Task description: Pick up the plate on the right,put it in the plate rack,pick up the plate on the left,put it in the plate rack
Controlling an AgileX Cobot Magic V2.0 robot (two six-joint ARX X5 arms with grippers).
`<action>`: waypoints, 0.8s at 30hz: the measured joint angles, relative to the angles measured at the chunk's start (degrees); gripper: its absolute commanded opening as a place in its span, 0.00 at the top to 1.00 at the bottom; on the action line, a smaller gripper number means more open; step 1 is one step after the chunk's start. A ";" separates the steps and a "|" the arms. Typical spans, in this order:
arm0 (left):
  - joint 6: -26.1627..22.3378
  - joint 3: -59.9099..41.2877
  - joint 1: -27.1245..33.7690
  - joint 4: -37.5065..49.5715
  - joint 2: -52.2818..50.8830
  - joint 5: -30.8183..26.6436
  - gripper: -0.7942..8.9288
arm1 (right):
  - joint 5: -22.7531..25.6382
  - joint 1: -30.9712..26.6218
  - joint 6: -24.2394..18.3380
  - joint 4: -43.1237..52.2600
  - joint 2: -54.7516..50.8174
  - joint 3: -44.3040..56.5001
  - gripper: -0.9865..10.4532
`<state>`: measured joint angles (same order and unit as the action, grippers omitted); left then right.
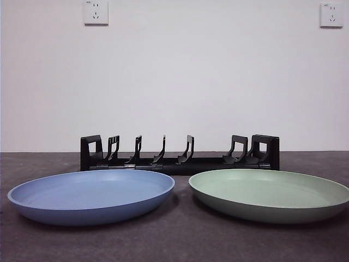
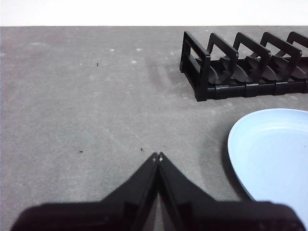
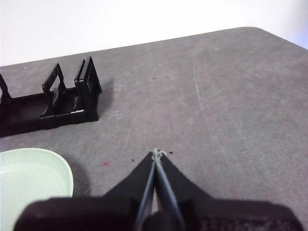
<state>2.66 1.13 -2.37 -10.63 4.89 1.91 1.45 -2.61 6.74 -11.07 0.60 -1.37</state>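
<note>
Nothing of the task appears done yet: both plates lie flat on the table (image 1: 180, 240) and the plate rack (image 1: 180, 158) behind them stands empty.

The right gripper (image 3: 157, 153) has its jaws pressed together and holds nothing. It hangs over bare table, with the green plate (image 1: 270, 194) near it on one side and the rack's end farther off.

The left gripper (image 2: 158, 156) is likewise closed and empty, with the blue plate (image 1: 92, 195) close beside it and the rack beyond.
</note>
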 measured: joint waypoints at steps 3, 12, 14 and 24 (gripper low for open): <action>0.00 0.00 0.00 0.00 0.33 0.00 0.92 | -0.66 0.00 0.90 0.55 0.02 0.00 0.92; 3.48 3.63 0.00 -3.15 0.96 1.75 0.92 | -4.76 0.00 10.01 2.91 0.02 -1.60 0.92; 4.52 6.08 0.00 -3.13 1.22 2.78 0.92 | -5.31 0.00 11.63 2.78 0.28 -3.48 0.92; 6.75 20.87 0.00 -10.19 8.24 8.83 0.93 | -12.20 0.00 14.12 -3.04 9.81 -20.96 0.92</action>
<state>9.41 22.00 -2.37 -20.82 13.13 10.74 -10.74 -2.61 20.86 -14.11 10.41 -22.33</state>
